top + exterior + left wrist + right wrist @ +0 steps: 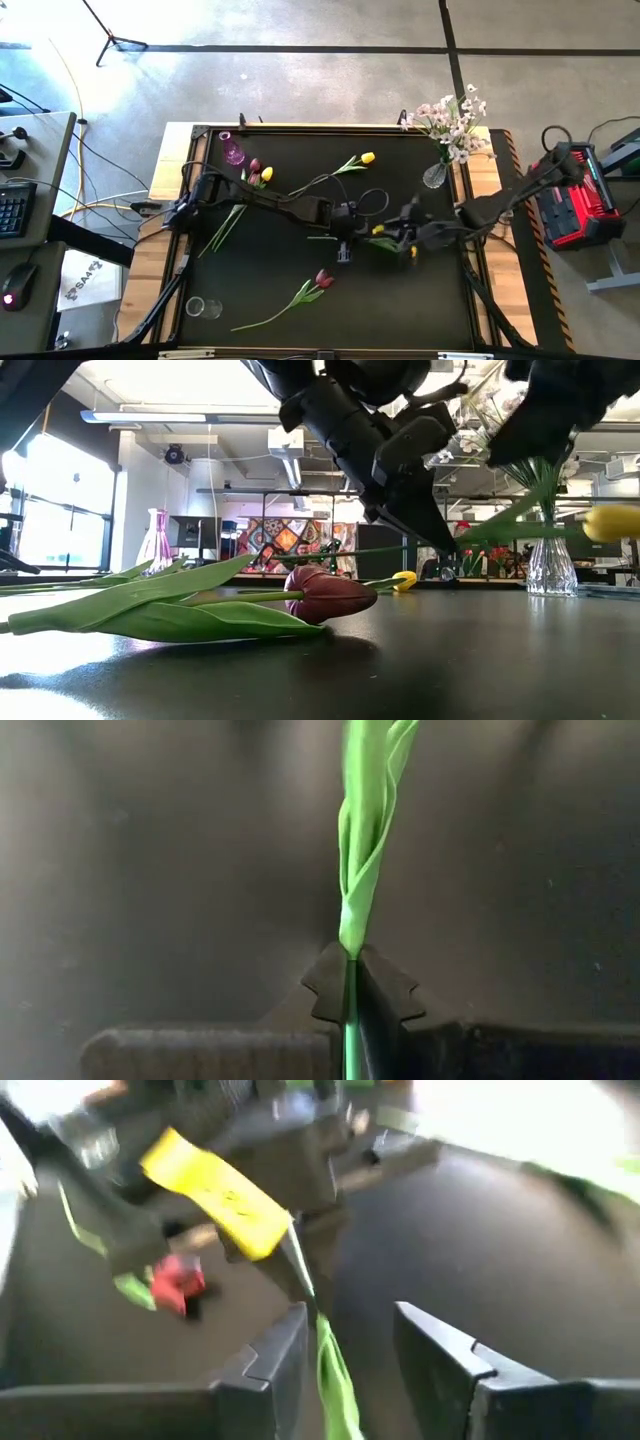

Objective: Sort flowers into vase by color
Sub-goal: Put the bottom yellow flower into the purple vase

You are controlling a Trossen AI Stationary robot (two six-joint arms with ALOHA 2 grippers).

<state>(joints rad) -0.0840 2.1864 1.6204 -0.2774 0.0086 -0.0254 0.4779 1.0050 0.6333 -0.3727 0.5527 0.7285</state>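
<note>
My left fingers clamp the yellow tulip stem for handover, right fingers parted at its three o'clock

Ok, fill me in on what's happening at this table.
The two arms meet mid-table over a yellow tulip, apparently passing it from one to the other. The left tool is shut on its green stem, while the right tool stands open around the same stem, just below the bloom. Other tulips lie loose on the black table: a dark red one near the front, a yellow one farther back. A glass vase at the right rear already holds pale blossoms.
</note>
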